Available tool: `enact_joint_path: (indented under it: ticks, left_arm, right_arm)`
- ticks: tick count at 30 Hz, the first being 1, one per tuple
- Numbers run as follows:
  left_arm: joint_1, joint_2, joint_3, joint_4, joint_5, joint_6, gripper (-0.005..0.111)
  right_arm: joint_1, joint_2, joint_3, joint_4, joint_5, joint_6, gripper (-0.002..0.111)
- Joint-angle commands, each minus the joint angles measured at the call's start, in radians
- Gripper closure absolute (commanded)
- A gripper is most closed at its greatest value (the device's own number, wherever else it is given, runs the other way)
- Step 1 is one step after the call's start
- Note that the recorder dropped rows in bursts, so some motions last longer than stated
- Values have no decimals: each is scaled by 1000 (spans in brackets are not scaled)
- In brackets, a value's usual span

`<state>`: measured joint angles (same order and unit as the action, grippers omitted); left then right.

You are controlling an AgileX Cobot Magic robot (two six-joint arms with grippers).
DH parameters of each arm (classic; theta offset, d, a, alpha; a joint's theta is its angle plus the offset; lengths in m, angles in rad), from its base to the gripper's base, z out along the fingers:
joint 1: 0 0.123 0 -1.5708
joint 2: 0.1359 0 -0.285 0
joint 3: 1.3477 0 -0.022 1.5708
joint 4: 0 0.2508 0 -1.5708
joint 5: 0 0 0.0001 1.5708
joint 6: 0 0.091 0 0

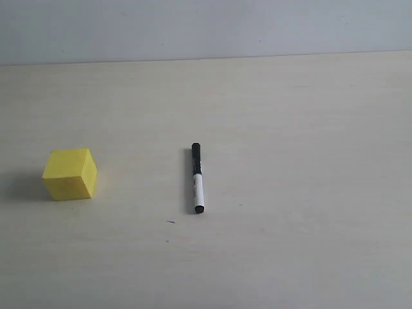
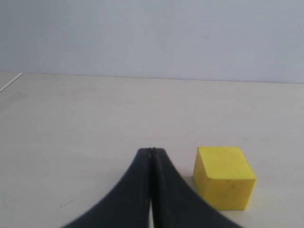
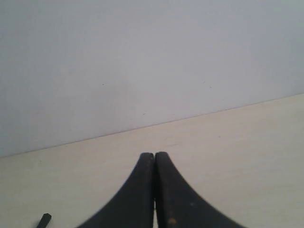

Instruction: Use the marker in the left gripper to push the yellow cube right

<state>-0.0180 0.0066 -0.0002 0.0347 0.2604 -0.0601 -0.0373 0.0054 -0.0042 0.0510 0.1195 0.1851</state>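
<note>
The yellow cube rests on the table at the left of the exterior view. The marker lies flat near the middle, black cap toward the far wall, held by nothing. Neither arm shows in the exterior view. In the left wrist view my left gripper is shut with nothing between its jaws, and the yellow cube sits close beside its tips, apart from them. My right gripper is shut and empty too. A black end of the marker peeks in at the edge of the right wrist view.
The pale wooden table runs back to a plain grey wall. A small dark speck marks the tabletop in front of the marker.
</note>
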Motion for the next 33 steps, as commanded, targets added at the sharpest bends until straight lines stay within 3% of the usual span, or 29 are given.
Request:
enact_joint_path:
  ticks: [1,8,11,21,22,25,26,33]
  left_arm:
    - [-5,-7,0,-9,-5,0,107]
    - [-5,-7,0,-5,-5,3,107]
    - [-5,-7,0,66,-63,82,107]
    - [-5,-7,0,79,-713,107,107]
    - [-5,-7,0,79,-746,41,107]
    - [-5,-7,0,84,-772,-780,107]
    - [-5,-7,0,89,-760,-861,107]
    - [-5,-7,0,97,-725,-759,107]
  right_arm:
    - [-6,-5,4,-2,-10,0,108]
    - [-6,-5,4,0,-10,0,108]
    - [-6,-5,4,0,-10,0,108]
    - [-6,-5,4,0,-10,0,108]
    - [-6,-5,4,0,-10,0,108]
    - [-6,-5,4,0,-10,0,108]
    - [-6,-5,4,0,-10,0,108]
    - [-6,-5,4,0,-10,0,108]
